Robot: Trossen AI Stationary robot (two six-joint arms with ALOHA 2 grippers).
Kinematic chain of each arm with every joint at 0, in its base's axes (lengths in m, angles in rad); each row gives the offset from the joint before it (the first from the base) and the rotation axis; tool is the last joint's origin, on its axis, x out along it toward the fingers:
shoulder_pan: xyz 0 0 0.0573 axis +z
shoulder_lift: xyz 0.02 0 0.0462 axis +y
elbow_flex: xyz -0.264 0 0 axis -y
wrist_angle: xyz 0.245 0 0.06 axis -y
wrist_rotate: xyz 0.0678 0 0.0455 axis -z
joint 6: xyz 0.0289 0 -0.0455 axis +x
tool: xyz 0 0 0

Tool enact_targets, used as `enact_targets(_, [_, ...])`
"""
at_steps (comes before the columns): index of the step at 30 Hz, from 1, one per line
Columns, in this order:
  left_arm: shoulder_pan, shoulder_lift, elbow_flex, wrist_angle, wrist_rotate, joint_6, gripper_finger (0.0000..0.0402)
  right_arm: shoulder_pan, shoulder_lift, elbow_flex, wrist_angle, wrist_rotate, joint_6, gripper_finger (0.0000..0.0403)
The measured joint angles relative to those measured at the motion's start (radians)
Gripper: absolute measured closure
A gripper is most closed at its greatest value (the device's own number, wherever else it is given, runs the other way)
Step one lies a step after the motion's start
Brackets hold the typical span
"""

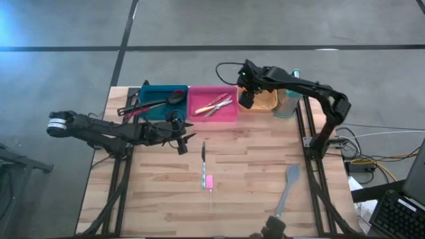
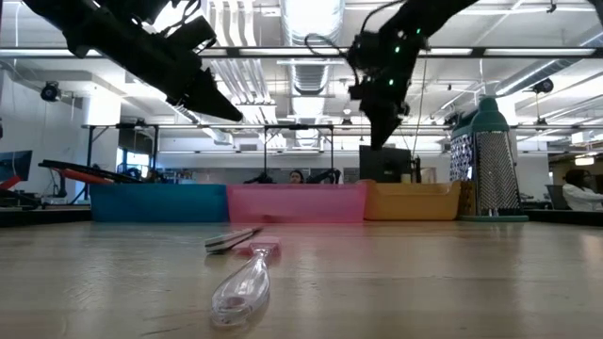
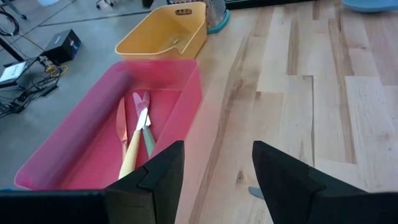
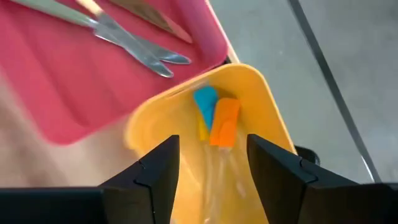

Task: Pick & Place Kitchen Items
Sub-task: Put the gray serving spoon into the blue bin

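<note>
On the counter, nearest the front edge, a grey spatula is seen, then a pink-headed clear utensil just beside a light-handled knife. These are judged light, stiff and slippery; each handle's middle would best be gripped. The left end effector is held spread above the counter, empty. Farther off, the right end effector is spread over the orange bin, nothing pinched.

Two dark jointed arms, black cabling, blocky black fingers.
</note>
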Motion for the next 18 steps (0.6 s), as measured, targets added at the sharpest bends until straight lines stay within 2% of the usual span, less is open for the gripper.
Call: enact_targets(18, [-0.001, 0.000, 0.000, 0.000, 0.000, -0.009, 0.0206, 0.305, -0.358, -0.136, -0.099, 0.000, 0.393, 0.0270])
